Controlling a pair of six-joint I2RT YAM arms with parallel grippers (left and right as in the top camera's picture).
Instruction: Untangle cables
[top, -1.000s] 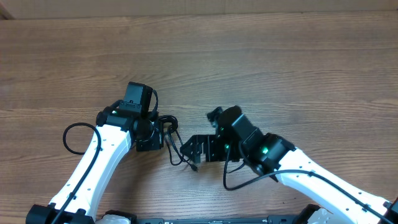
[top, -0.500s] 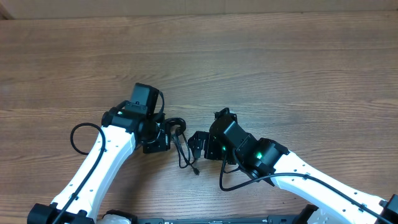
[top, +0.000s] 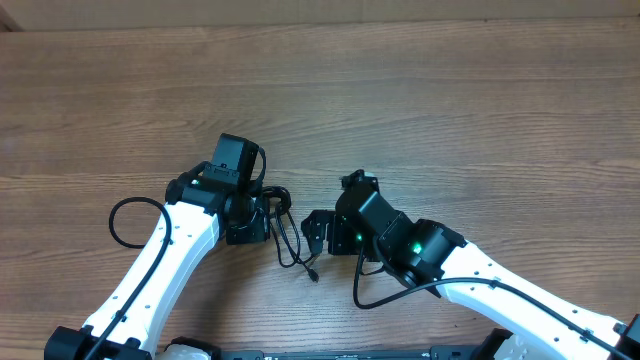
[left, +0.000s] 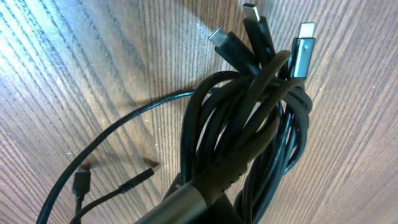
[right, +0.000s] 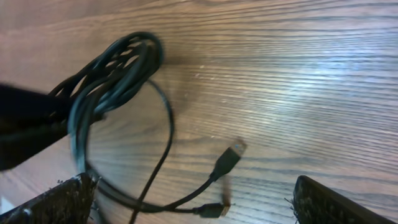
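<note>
The cables (top: 287, 240) are a knot of thin black cords between my two grippers. My left gripper (top: 258, 216) is shut on the coiled bundle (left: 249, 137), which rises from its jaws (left: 202, 205). Three plug ends (left: 219, 35) stick out at the top, one silvery (left: 305, 43). Two loose plug ends (left: 81, 182) lie on the wood at lower left. My right gripper (top: 313, 233) stands open just right of the bundle. Its fingers (right: 62, 200) sit wide apart, and between them two plug ends (right: 229, 159) and a cord loop (right: 124, 68) lie on the table, untouched by the gripper (right: 193, 202).
The wooden table (top: 450, 110) stretches away behind both arms. A thick black wire (top: 118, 222) loops off the left arm, and another (top: 375, 290) hangs from the right arm.
My right gripper has turned a little, close up to the cables. My left gripper has shifted a little to the right with the bundle still in it.
</note>
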